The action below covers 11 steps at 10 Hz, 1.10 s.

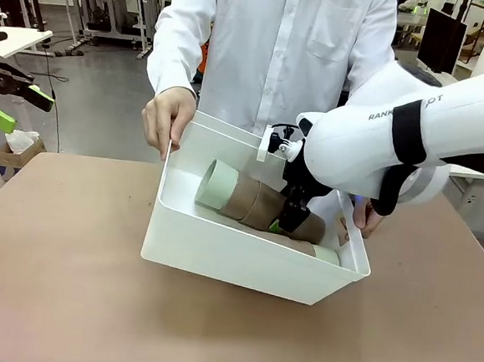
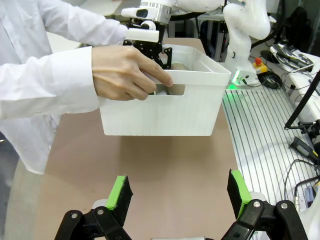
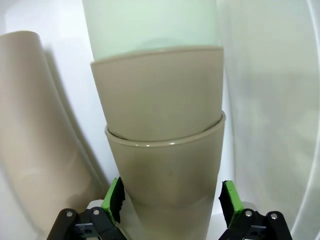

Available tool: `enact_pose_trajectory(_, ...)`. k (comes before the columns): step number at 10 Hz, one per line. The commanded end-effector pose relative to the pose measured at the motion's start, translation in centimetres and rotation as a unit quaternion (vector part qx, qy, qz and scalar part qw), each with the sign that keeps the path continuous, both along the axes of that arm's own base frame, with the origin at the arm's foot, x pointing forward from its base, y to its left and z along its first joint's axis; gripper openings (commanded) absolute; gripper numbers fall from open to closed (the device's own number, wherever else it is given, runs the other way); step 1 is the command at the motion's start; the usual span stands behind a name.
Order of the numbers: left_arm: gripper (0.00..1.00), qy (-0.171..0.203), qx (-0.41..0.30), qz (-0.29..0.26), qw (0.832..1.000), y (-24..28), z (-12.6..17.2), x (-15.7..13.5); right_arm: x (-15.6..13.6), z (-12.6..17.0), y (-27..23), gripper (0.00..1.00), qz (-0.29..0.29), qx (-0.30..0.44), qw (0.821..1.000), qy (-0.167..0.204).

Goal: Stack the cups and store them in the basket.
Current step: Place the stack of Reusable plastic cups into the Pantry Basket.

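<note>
Cups (image 1: 253,200) lie nested on their sides inside the white basket (image 1: 220,250), a mint green one at the left end, brown ones to its right, and another mint rim (image 1: 327,255) showing low near the basket's right wall. The basket is tipped, held up clear of the desk (image 1: 58,276) by the person's hands: one hand (image 1: 168,118) grips the far left corner, the other hand (image 1: 367,218) is partly hidden behind the right arm. Around the basket the brown desk lies bare on the left, the right and in front, with open room on every side. Beyond the desk a grey floor and other workbenches show.

The right pincer (image 1: 289,221) reaches down into the basket from the right. In the right wrist view its green pads (image 3: 114,198) stand on either side of the lowest brown cup (image 3: 167,175) of the stack, close to its walls, but the pincer is fully open and does not grip it. A second stack of brown cups (image 3: 30,135) lies just beside, against the white wall.

The left pincer (image 2: 177,192) hangs spread wide and holding nothing, well short of the basket (image 2: 160,112), over bare desk. In the front view it shows at the far left edge (image 1: 9,100), raised clear of the desk.
</note>
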State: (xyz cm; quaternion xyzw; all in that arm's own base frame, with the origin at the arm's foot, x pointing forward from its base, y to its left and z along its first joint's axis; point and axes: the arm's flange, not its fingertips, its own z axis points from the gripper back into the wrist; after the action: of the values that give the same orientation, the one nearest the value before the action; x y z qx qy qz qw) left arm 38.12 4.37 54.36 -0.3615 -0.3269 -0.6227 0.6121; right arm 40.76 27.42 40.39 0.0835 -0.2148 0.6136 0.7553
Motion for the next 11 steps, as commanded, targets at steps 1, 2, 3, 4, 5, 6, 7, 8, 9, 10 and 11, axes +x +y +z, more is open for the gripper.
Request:
enact_pose_trajectory(1,1.0,0.002,-0.001,0.004,1.0,-0.1,0.4,-0.1,-0.8,2.4,-2.2,1.0,0.03,0.025,0.999,0.017)
enact_pose_trajectory(2,1.0,0.002,-0.001,0.004,1.0,-0.1,0.4,-0.1,-1.1,3.6,-2.9,1.0,0.035,0.026,0.999,0.02)
enact_pose_trajectory(3,1.0,0.002,-0.001,0.004,1.0,-0.1,0.4,-0.1,-1.0,4.8,-3.3,1.0,0.042,0.029,0.999,0.018)
enact_pose_trajectory(4,1.0,0.002,-0.001,0.004,1.0,-0.1,0.4,-0.1,-1.1,6.3,-4.6,1.0,0.054,0.043,0.997,0.016)
enact_pose_trajectory(5,1.0,0.002,-0.001,0.004,1.0,-0.1,0.4,-0.1,-1.0,8.0,-5.7,1.0,0.059,0.05,0.997,0.01)
enact_pose_trajectory(6,1.0,0.002,-0.001,0.004,1.0,-0.1,0.4,-0.1,-0.8,9.9,-7.1,1.0,0.063,0.058,0.996,0.009)
enact_pose_trajectory(7,1.0,0.002,-0.001,0.004,1.0,-0.1,0.4,-0.1,-0.6,12.3,-8.9,1.0,0.061,0.073,0.995,0.012)
enact_pose_trajectory(8,1.0,0.002,-0.001,0.004,1.0,-0.1,0.4,-0.1,0.0,14.7,-10.9,1.0,0.056,0.089,0.994,0.019)
enact_pose_trajectory(9,1.0,0.002,-0.001,0.004,1.0,-0.1,0.4,-0.1,1.1,16.7,-13.2,1.0,0.046,0.108,0.993,0.025)
enact_pose_trajectory(10,1.0,0.002,-0.001,0.004,1.0,-0.1,0.4,-0.1,2.5,17.9,-16.1,1.0,0.039,0.139,0.989,0.036)
enact_pose_trajectory(11,1.0,0.002,-0.001,0.004,1.0,-0.1,0.4,-0.1,3.1,18.3,-19.1,1.0,0.032,0.165,0.985,0.038)
